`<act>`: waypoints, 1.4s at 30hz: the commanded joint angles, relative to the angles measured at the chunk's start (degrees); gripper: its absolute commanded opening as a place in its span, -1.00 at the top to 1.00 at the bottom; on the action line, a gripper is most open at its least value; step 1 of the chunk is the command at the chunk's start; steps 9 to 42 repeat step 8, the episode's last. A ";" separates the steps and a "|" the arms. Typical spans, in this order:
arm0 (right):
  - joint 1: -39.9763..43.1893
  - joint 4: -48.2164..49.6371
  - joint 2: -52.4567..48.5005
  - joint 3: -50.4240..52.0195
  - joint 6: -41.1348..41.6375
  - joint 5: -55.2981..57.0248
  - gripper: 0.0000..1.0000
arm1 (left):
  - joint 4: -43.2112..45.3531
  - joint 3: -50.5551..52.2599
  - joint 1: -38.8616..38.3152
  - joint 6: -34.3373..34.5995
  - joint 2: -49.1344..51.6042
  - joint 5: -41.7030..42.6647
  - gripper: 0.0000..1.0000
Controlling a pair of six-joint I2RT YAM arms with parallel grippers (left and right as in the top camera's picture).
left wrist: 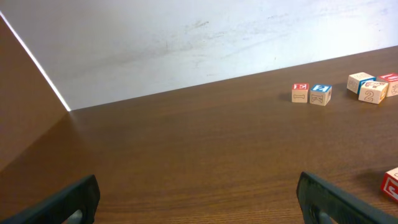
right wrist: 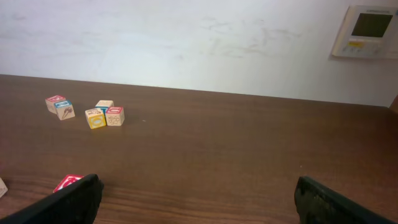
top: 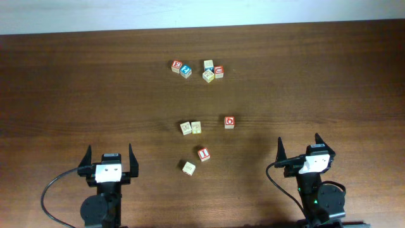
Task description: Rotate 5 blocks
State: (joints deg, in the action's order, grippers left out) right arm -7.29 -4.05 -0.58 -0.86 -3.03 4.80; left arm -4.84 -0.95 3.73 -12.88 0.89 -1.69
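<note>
Five blocks lie mid-table in the overhead view: two tan ones side by side (top: 185,128) (top: 196,127), a red-framed one (top: 230,122) to their right, another red-framed one (top: 203,153) nearer me, and a tan one (top: 188,168) nearest. My left gripper (top: 109,155) (left wrist: 199,200) stands open at the near left, well apart from them. My right gripper (top: 299,143) (right wrist: 199,200) stands open at the near right. A red-framed block (right wrist: 68,181) peeks from behind the right gripper's left finger (right wrist: 65,202). Another red block (left wrist: 392,183) is cut by the left wrist view's right edge.
A second cluster of cubes sits at the far side: a red one (top: 176,65), a blue one (top: 185,71), a tan one (top: 208,64), a yellow one (top: 208,76) and a red one (top: 219,71). A white wall and a wall panel (right wrist: 367,31) rise behind the table.
</note>
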 commanded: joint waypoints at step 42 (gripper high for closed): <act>-0.37 -0.09 0.39 0.55 0.04 -0.28 -0.96 | 0.20 0.46 0.31 -0.92 -0.59 0.66 -0.99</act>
